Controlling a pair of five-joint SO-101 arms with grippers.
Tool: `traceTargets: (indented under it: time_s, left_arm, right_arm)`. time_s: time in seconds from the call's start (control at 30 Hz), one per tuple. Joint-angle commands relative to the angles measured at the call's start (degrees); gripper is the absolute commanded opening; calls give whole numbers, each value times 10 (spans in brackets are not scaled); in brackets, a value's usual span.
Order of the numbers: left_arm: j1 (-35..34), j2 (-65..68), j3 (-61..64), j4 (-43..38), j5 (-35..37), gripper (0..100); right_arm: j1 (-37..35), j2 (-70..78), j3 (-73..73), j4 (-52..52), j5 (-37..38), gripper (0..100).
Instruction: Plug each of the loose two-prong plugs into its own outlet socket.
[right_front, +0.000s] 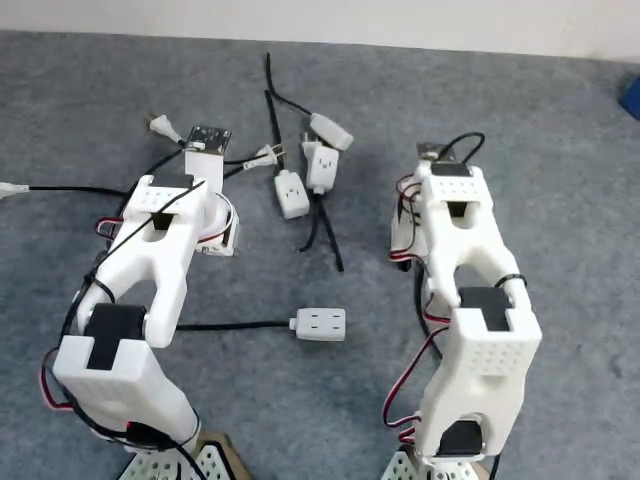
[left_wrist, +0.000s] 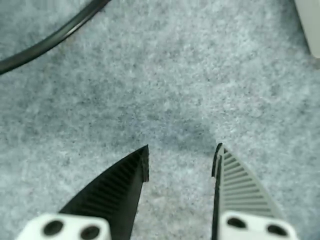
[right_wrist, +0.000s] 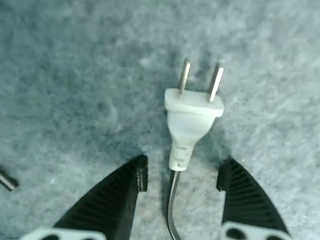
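Observation:
In the right wrist view a white two-prong plug (right_wrist: 194, 115) lies flat on the grey carpet, prongs pointing away from me. My right gripper (right_wrist: 182, 172) is open, its black fingers on either side of the plug's cable end without touching it. My left gripper (left_wrist: 181, 162) is open over bare carpet, holding nothing. In the high view, loose white plugs lie at the back left (right_front: 160, 125), near the middle (right_front: 268, 155) and at the left edge (right_front: 10, 188). White outlet sockets (right_front: 291, 193) (right_front: 318, 163) (right_front: 330, 130) cluster at the back centre. Another socket (right_front: 320, 323) lies between the arms.
A black cable (left_wrist: 50, 37) crosses the carpet ahead of my left gripper, and a white object (left_wrist: 310, 25) shows at that view's edge. Black cables (right_front: 320, 225) trail from the socket cluster. The left arm (right_front: 160, 230) and right arm (right_front: 460, 230) stand side by side.

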Motion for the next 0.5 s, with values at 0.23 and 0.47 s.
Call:
traceTargets:
  time_s: [0.23, 0.47]
  left_arm:
    - [-2, -23, -1, -7, 3, 224]
    - [-2, -23, -1, -7, 3, 224]
  right_arm:
    - [4, 18, -54, -10, 10, 224]
    - [3, 17, -51, -51, 10, 146]
